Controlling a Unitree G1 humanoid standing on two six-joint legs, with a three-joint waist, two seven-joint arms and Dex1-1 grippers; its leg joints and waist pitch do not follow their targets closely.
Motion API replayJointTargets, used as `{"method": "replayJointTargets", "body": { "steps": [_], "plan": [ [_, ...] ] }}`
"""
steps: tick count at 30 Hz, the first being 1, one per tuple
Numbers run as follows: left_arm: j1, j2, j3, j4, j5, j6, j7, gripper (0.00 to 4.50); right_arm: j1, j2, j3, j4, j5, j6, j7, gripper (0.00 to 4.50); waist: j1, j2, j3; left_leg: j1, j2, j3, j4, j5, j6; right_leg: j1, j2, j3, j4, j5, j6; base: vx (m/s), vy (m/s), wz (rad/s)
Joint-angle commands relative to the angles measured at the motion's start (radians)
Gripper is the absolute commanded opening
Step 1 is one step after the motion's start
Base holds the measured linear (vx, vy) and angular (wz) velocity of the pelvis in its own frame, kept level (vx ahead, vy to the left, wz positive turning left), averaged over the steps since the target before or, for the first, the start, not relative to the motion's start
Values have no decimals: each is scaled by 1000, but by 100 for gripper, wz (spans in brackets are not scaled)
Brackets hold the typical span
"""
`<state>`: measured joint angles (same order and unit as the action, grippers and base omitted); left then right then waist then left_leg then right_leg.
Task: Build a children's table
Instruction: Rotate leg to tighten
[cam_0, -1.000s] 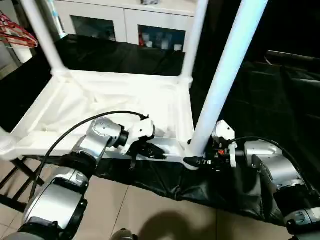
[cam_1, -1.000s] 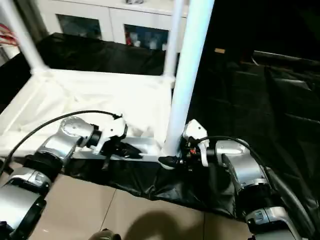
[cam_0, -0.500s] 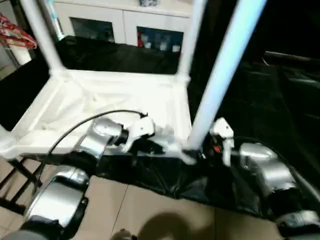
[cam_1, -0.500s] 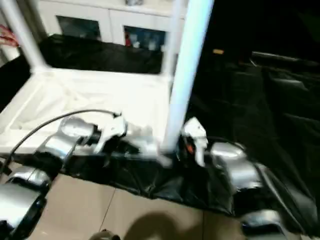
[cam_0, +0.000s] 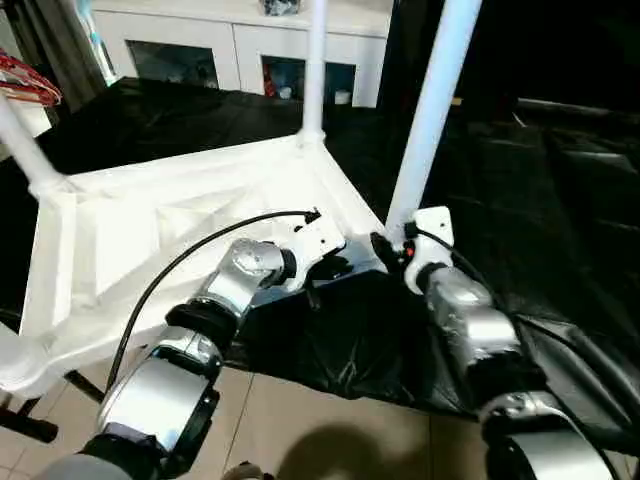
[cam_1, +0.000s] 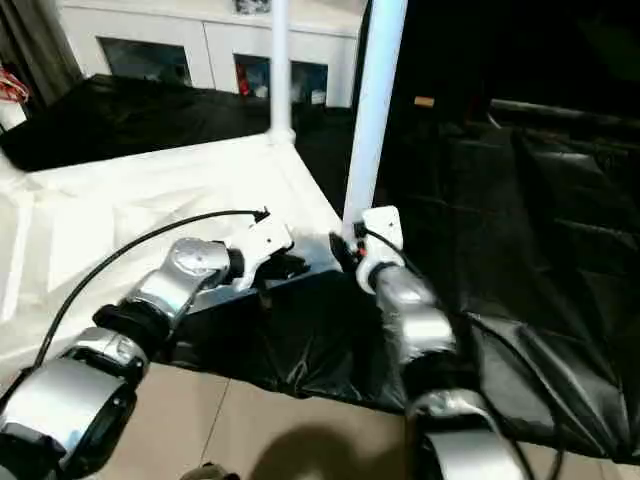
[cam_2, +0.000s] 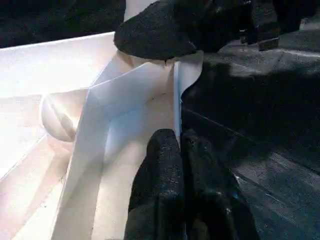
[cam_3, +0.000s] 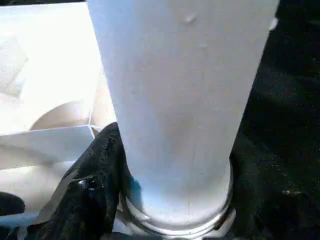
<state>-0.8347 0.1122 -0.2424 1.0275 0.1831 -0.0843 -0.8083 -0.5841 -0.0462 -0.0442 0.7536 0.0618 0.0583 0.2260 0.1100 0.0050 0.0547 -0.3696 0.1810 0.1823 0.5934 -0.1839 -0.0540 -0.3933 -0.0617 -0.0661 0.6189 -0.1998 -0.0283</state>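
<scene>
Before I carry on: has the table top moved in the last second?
Yes. The top has turned anticlockwise in the head view: its far edge lay parallel to the cabinet front and now slants against it.

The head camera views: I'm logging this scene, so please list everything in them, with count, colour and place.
Square plastic table top: one, white, ribbed underside up, lying on the black sheet.
Long round table legs: four, white, upright at corners: near, far, left, near left (cut off by the picture's edge).
Sheet: one, black, covering the work surface.
Glass-doored cabinet: one, white, behind.
Clothes hanger: one, red, left edge.
Tiled floor: beige, front.
Left tool: black, shut on the top's near rim.
Right tool: black, around the near leg's base.
</scene>
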Motion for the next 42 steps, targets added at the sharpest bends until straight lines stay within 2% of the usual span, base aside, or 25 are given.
{"method": "replayJointTargets", "body": {
  "steps": [1, 4, 6, 10, 13, 15, 16, 17, 19, 22, 27, 29, 32, 34, 35, 42],
  "plan": [
    [-31, -69, -24, -34, -11, -37, -6, 0, -2, 67, 82, 16, -24, 13, 89, 336, -5, 0, -68, 15, 56, -23, -72, -151, 39, 52, -100, 57, -70, -45, -229, 0, 0, 0],
    [-26, -51, -28, -31, -10, -52, -26, 0, -1, 42, 85, 8, -16, 5, 144, 366, -5, 2, -68, 15, 57, -23, -72, -159, 44, 53, -101, 57, -71, -47, -231, 0, 0, 0],
    [-17, -29, -33, -37, -12, -70, -71, 0, 5, -1, 111, -4, -27, -14, 214, 382, -5, 0, -69, 13, 56, -23, -71, -152, 50, 56, -100, 55, -70, -35, -233, 0, 0, 0],
    [-2, 6, -39, -46, -12, -98, -140, 0, 11, -64, 134, -19, -17, -32, 349, 382, -5, 1, -73, 9, 57, -21, -64, -101, 82, 58, -100, 54, -58, 59, -253, 0, 0, 0],
    [12, 47, -40, -55, -29, -141, -233, 0, 32, -146, 170, -71, -4, -46, 552, 382, 2, -4, -72, 5, 56, -19, -59, -104, 108, 63, -96, 51, -58, 77, -261, 0, 0, 0],
    [17, 61, -37, -62, -43, -148, -279, 0, 45, -183, 189, -101, 5, -52, 647, 382, 6, -2, -71, 6, 61, -19, -60, -113, 118, 59, -98, 50, -58, 68, -262, 0, 0, 0],
    [21, 73, -36, -68, -53, -150, -315, 0, 56, -211, 202, -127, 21, -48, 722, 382, 10, -3, -71, 10, 63, -17, -60, -126, 119, 55, -99, 50, -60, 47, -265, 0, 0, 0],
    [22, 78, -35, -70, -57, -152, -330, 0, 59, -222, 206, -136, 30, -46, 755, 382, 10, -3, -69, 9, 64, -17, -60, -136, 117, 56, -99, 50, -61, 30, -265, 0, 0, 0],
    [24, 88, -33, -76, -67, -158, -367, 0, 69, -245, 217, -162, 46, -38, 818, 382, 13, -2, -66, 13, 67, -18, -65, -170, 98, 51, -101, 50, -70, -58, -257, 0, 0, 0],
    [28, 104, -31, -86, -83, -163, -423, 0, 85, -276, 235, -201, 62, -23, 901, 382, 15, -4, -66, 11, 67, -19, -67, -169, 86, 52, -101, 51, -71, -91, -250, 0, 0, 0],
    [32, 137, -29, -97, -106, -163, -515, 0, 123, -335, 278, -290, 85, 30, 1034, 382, 25, -7, -70, 8, 67, -19, -63, -126, 102, 53, -101, 51, -64, -44, -246, 0, 0, 0],
    [34, 148, -28, -101, -112, -164, -543, 0, 138, -355, 295, -322, 85, 50, 1074, 382, 31, -8, -71, 11, 67, -18, -60, -117, 110, 50, -101, 51, -62, -22, -248, 0, 0, 0],
    [37, 158, -24, -108, -119, -154, -580, 0, 154, -369, 310, -344, 80, 57, 1099, 351, 36, -7, -70, 11, 68, -17, -63, -131, 101, 48, -101, 50, -65, -52, -244, 0, 0, 0],
    [36, 159, -24, -107, -120, -152, -586, 0, 162, -370, 315, -353, 76, 52, 1099, 348, 36, -7, -68, 14, 68, -16, -64, -152, 87, 46, -102, 50, -70, -91, -239, 0, 0, 0],
    [36, 159, -24, -107, -120, -152, -586, 0, 162, -370, 315, -353, 76, 52, 1099, 326, 35, -8, -68, 13, 68, -16, -64, -153, 85, 46, -102, 50, -70, -97, -237, 0, 0, 0],
    [37, 145, -12, -102, -112, -144, -534, 0, 185, -348, 306, -373, 75, 72, 1056, 279, 39, -9, -70, 12, 68, -11, -62, -131, 84, 45, -101, 50, -67, -76, -230, 0, 0, 0]
  ]
}}
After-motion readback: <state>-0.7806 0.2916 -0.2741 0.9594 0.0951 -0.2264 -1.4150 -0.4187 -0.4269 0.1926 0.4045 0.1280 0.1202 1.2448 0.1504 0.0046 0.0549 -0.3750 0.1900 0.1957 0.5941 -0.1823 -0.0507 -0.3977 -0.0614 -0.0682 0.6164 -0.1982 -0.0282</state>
